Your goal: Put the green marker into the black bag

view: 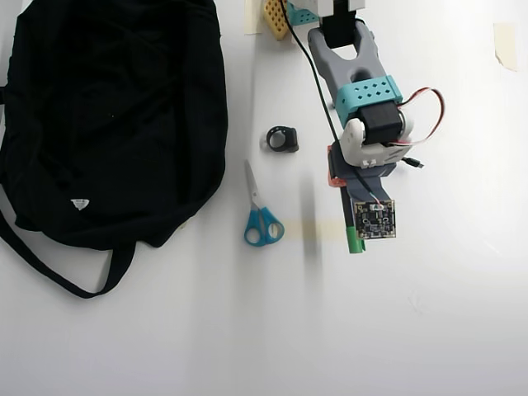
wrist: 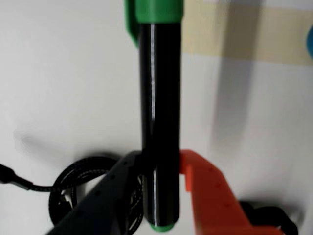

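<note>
Green cap up and small green end down in the wrist view, the green marker (wrist: pixel 159 122) is pinched across its lower barrel by the gripper (wrist: pixel 159 176), one dark jaw on its left side and one orange jaw on its right, both pressed against the black barrel. Behind it on the white table (wrist: pixel 58 73) lies a coiled black cable (wrist: pixel 73 188), to the marker's left. In the overhead view the marker's green tip (view: pixel 353 241) pokes out from under the arm (view: pixel 355 74), well apart from the black bag (view: pixel 107 107), which lies far to its left. Blue-handled scissors (view: pixel 259 216) lie between the bag and the marker, and a small black object (view: pixel 282 139) sits just beyond the scissors' blades.
</note>
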